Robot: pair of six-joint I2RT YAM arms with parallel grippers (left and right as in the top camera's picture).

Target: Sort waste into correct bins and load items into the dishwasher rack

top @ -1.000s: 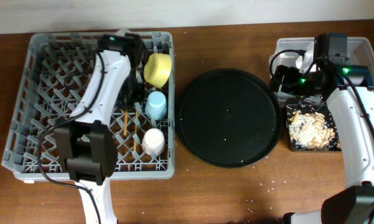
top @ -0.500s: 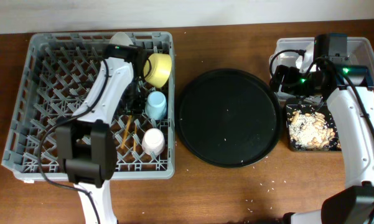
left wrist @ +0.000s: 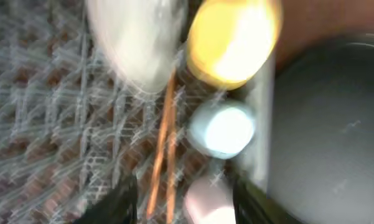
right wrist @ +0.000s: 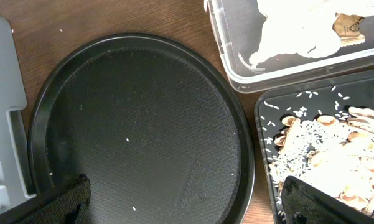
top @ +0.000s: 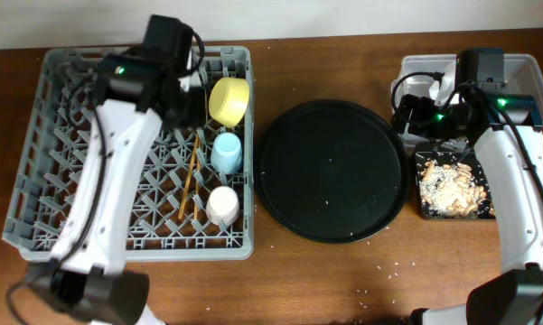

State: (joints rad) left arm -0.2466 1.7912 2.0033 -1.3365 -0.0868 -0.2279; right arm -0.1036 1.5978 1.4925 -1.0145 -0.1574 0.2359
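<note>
The grey dishwasher rack (top: pixel 29 144) holds the yellow bowl (top: pixel 228 99), light blue cup (top: pixel 226 152), small white cup (top: pixel 222 206) and chopsticks (top: pixel 191 177). My left gripper (top: pixel 186 101) is open and empty above the rack's back right part. The blurred left wrist view shows its open fingers (left wrist: pixel 183 205) over the chopsticks (left wrist: pixel 163 146) and pink-inside cup (left wrist: pixel 208 202), with the white plate (left wrist: pixel 134 43) behind. My right gripper (top: pixel 414 114) is open and empty by the bins. The clear tub (right wrist: pixel 236 68) holds tissues (right wrist: pixel 299 25) and a wrapper (right wrist: pixel 350 28). The black tray (top: pixel 423 209) holds food scraps (top: pixel 452 185).
A large round black tray (top: pixel 332 171) with a few crumbs lies between the rack and the bins; it fills the right wrist view (right wrist: pixel 143 124) under the open right fingers (right wrist: pixel 187 208). Crumbs dot the wooden table (top: pixel 388 266) in front.
My left arm has risen and swung back from the rack. The chopsticks now lie free in the rack beside the cups. The right arm has not moved.
</note>
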